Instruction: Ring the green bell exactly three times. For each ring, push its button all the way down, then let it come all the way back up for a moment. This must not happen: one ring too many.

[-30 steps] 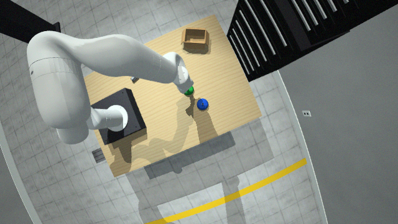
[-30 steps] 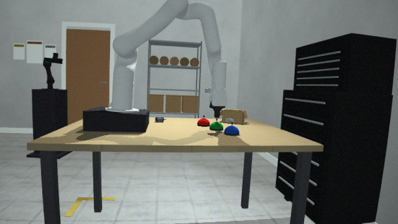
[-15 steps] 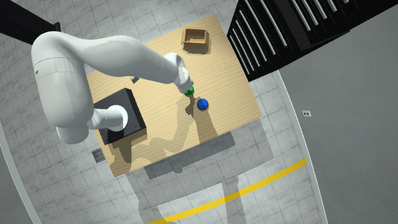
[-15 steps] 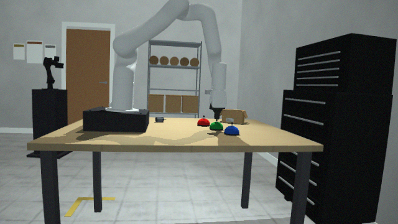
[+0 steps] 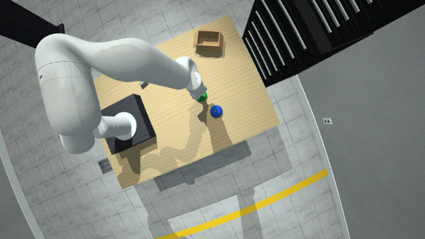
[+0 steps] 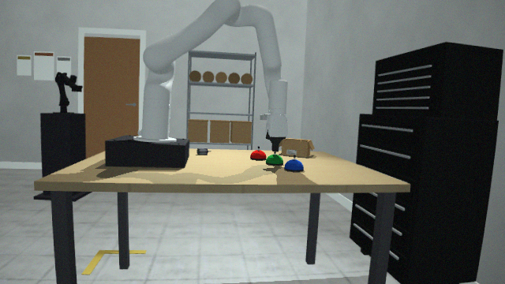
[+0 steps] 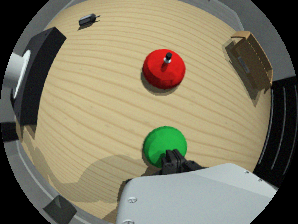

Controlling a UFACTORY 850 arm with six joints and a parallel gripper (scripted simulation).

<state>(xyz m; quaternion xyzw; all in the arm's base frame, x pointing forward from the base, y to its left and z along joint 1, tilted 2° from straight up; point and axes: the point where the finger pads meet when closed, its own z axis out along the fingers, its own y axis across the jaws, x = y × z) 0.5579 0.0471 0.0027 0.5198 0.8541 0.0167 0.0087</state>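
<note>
Green bell (image 6: 274,159) sits between the red bell (image 6: 258,155) and blue bell (image 6: 293,166) on your table (image 6: 221,181); the gripper (image 6: 274,147), fingers together and holding nothing, stands directly above its top.

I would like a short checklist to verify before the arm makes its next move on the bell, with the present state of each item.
1. Gripper shut, holding nothing: ok.
2. Fingertips directly above the green bell, not another bell: ok.
3. Red bell and blue bell stand apart from the gripper: ok.
4. Cardboard box out of the path: ok.
5. Green bell's button fully up now: cannot tell, the fingertips hide it.
6. Rings already made: cannot tell.
</note>
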